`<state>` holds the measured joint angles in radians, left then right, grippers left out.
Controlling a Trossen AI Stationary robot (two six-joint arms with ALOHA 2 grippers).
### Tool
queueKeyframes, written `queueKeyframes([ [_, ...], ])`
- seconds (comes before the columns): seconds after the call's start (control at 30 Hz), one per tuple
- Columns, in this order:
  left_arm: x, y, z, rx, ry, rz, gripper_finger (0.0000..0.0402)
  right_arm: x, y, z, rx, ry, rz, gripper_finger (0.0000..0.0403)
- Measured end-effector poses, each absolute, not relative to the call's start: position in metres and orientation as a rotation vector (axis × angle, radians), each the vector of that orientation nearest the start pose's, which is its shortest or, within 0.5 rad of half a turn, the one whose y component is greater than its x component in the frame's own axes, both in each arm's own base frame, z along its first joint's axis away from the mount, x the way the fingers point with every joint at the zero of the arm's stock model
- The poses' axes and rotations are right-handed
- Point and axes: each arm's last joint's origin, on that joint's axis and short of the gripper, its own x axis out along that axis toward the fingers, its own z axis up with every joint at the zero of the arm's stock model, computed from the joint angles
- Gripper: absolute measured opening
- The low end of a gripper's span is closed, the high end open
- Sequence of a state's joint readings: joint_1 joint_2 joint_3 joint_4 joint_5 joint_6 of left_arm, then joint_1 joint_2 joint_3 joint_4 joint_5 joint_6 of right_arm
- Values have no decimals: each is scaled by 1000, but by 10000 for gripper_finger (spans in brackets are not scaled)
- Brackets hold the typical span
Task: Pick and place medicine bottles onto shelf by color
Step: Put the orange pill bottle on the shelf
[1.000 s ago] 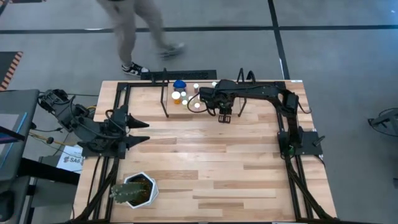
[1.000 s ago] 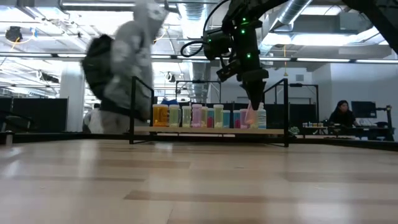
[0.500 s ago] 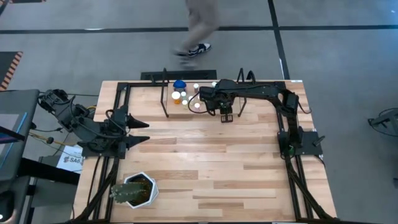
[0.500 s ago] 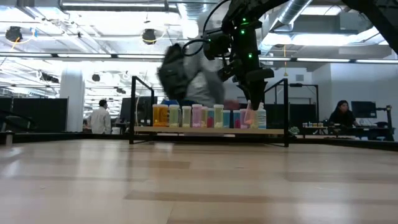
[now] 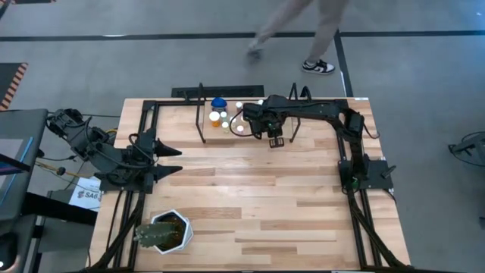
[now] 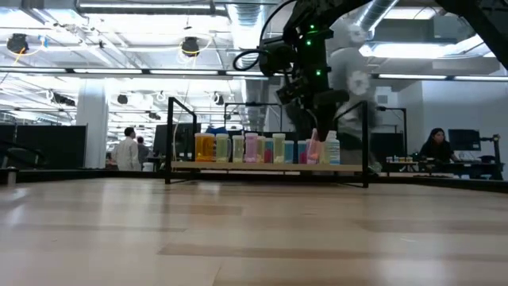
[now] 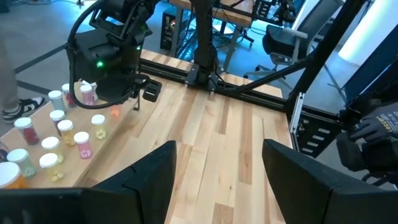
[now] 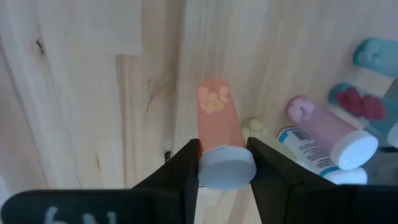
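A potted plant (image 5: 163, 232) stands at the table's (image 5: 250, 197) near edge; the left gripper (image 5: 168, 160) waits at the left side, fingers (image 7: 146, 180) parted and empty; farther back the right gripper (image 8: 222, 163) hangs over the shelf (image 6: 266, 167), fingers (image 8: 186, 168) closed on the white cap of a peach bottle (image 8: 219, 124), held above the wood beside a pink bottle (image 8: 323, 134); more bottles (image 6: 250, 148) stand in a row along the shelf; beyond the table a person (image 5: 303, 30) walks past.
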<state>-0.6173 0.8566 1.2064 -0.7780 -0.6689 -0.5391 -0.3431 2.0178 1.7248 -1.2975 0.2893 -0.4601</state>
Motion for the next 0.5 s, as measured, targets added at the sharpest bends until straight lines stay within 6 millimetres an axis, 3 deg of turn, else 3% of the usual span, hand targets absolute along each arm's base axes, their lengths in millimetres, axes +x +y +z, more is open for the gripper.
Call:
queueKeyframes([
  [0.5,124,-66,406,-262,320,132,226,362,-139,233,-380,1668,-45,138],
])
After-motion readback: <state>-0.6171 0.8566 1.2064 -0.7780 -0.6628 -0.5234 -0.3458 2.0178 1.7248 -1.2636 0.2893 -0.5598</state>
